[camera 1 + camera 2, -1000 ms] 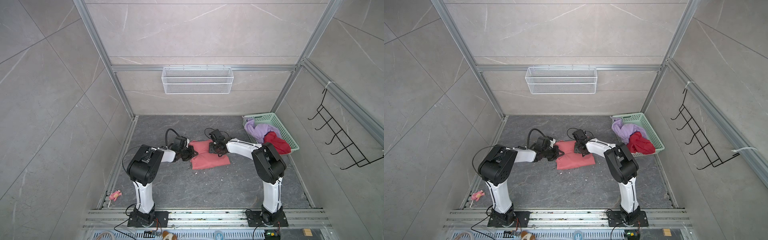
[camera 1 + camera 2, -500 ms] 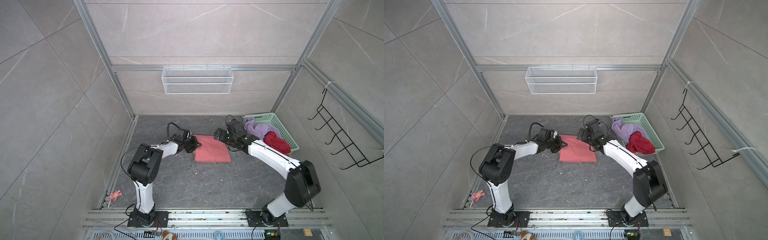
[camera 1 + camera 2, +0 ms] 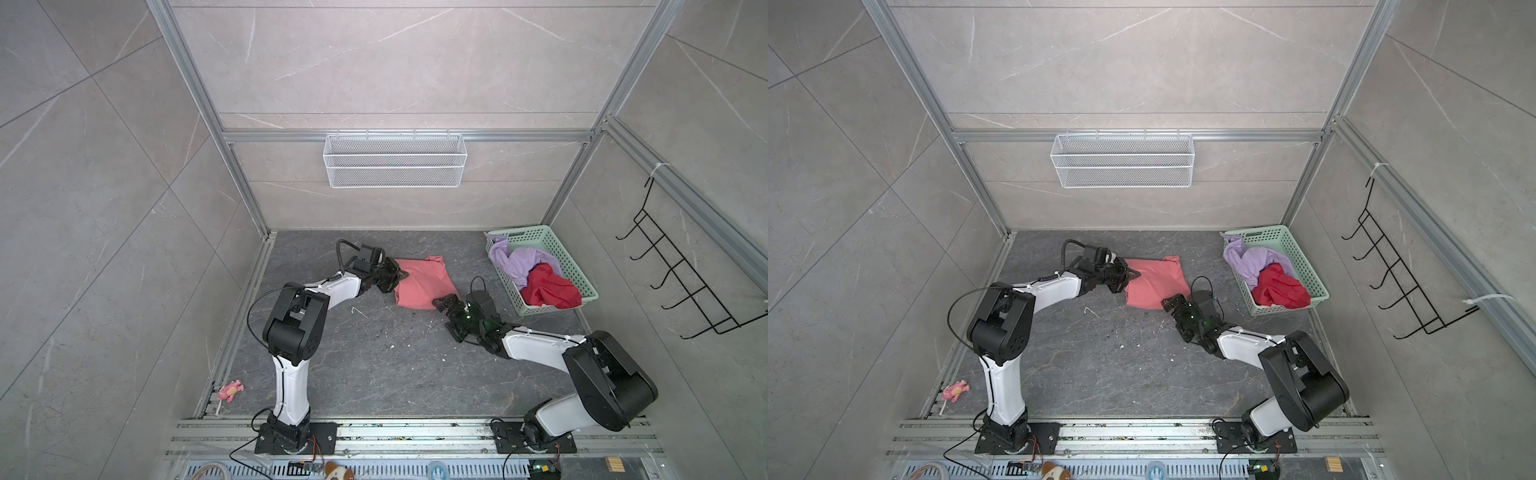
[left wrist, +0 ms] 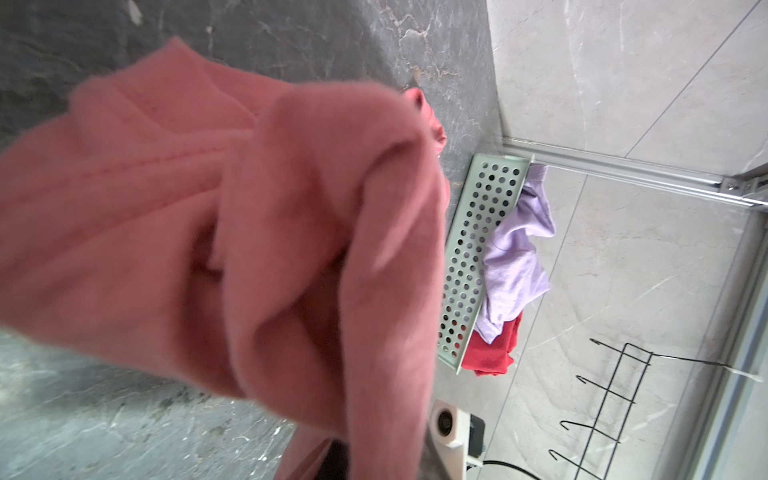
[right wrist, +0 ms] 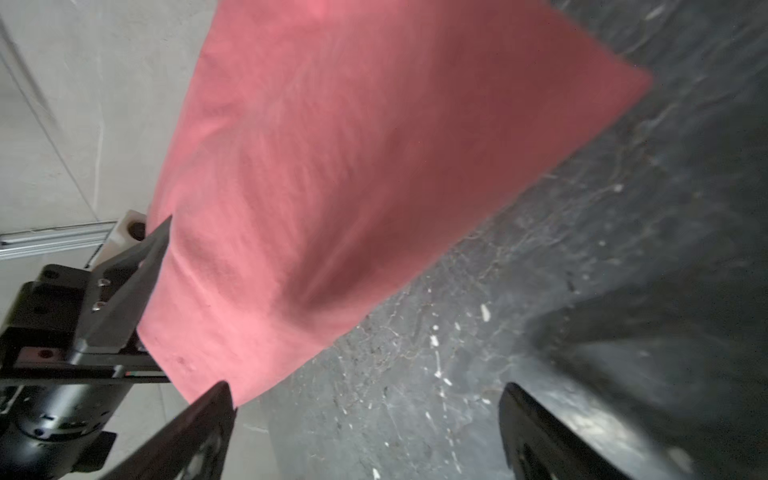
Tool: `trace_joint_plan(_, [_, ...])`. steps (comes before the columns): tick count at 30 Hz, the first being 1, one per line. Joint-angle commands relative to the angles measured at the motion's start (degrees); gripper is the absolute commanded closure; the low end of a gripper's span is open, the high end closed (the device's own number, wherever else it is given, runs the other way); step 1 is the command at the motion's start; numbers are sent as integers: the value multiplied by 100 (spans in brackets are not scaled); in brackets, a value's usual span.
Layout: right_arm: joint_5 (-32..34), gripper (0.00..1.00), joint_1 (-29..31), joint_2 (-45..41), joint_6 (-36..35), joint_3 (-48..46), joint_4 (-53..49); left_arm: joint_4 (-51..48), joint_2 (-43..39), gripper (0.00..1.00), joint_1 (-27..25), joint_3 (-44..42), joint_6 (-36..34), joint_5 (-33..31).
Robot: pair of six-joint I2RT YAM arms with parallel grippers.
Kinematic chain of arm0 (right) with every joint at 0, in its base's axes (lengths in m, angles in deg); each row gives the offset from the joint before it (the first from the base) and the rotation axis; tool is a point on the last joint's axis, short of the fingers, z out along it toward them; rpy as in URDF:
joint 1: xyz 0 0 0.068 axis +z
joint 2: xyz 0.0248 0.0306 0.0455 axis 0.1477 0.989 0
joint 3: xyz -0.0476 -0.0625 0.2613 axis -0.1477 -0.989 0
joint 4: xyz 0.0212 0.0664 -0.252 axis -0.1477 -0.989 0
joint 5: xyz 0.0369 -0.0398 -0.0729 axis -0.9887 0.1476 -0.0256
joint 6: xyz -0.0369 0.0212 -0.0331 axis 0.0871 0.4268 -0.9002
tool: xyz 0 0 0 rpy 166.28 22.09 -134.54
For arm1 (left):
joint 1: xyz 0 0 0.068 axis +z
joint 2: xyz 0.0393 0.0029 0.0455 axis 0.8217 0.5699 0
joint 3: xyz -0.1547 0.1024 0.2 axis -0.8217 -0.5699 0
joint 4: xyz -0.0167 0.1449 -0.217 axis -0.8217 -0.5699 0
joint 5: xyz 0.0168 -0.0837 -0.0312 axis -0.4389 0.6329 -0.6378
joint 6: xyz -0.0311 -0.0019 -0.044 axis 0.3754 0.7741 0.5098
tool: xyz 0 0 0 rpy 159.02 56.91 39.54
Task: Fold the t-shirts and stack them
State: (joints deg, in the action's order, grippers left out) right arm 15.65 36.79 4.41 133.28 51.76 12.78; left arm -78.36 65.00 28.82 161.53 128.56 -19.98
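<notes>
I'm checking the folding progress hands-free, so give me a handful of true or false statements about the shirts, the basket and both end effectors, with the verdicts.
1. The left end effector is shut on an edge of the pink t-shirt. True.
2. The right end effector grips the pink t-shirt. False: it stands open at the shirt's near corner, gripping nothing.
3. The lilac t-shirt and the red t-shirt lie in the green basket. True.
4. The pink t-shirt lies in the basket. False: it lies on the grey tabletop, left of the basket.

Bunched salmon-pink t-shirt [image 4: 249, 232] up close, green basket [image 4: 478, 249] beyond
</notes>
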Motion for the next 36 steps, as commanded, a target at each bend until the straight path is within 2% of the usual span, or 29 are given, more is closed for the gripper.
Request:
trace_joint_plan(1, [12,0,86,104,514,-144,1431,221,-123,100,-51,167,398,-25])
trace_joint_plan(7, [90,1,182,1136,1279,-452,3218,388,-116,100,-158,175,603,-77])
trace_joint_plan(17, [475,1,308,1646,1354,-399,3604,653,-135,100,-305,133,924,-144])
trace_joint_plan(26, [810,3,231,3097,1821,-181,5263,874,-363,100,-435,-298,1162,-205])
trace_joint_plan(31, [866,5,100,3150,1661,-110,4947,981,-502,100,-467,-625,1247,-198])
trace_joint_plan(36, [841,14,-142,3160,1540,-52,4717,1018,-657,100,-476,-919,1268,-239])
